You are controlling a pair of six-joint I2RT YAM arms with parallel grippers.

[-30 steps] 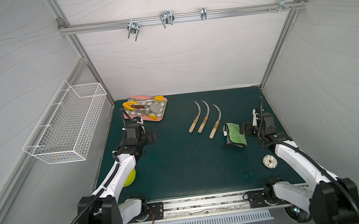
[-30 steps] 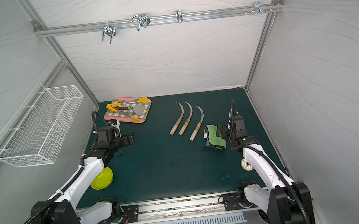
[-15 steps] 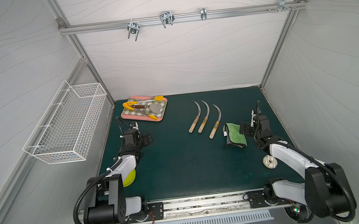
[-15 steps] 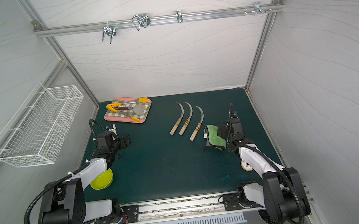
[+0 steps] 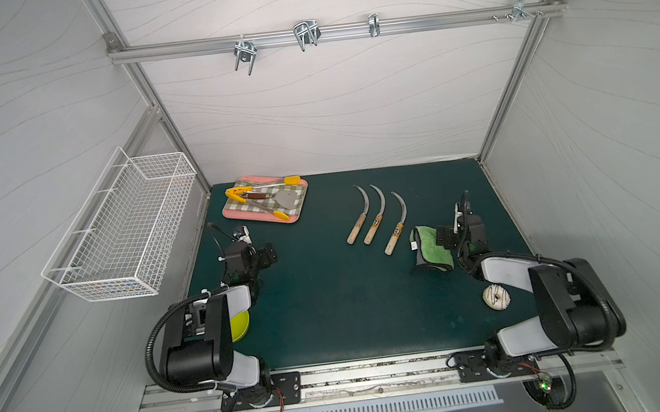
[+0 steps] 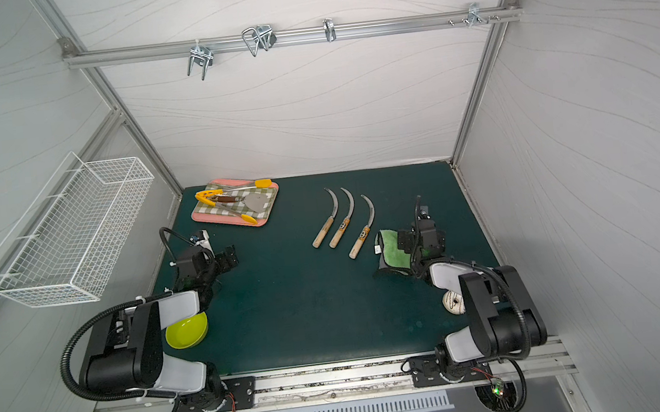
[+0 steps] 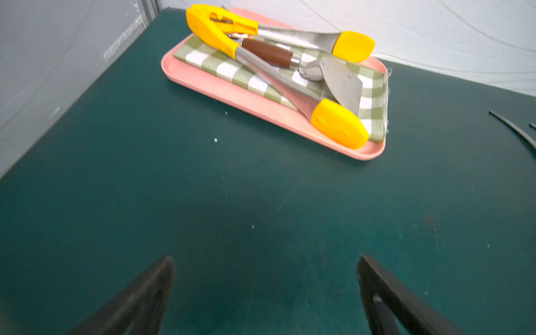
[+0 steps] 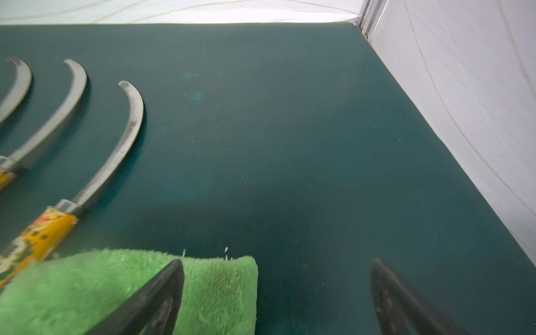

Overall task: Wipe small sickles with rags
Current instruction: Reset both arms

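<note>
Both top views looked down on the whole mat (shared); wrist cameras sat close above it, facing back.

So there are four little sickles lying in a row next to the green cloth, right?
Not four: three small sickles lie in a row next to the green cloth, as both top views show.
</note>
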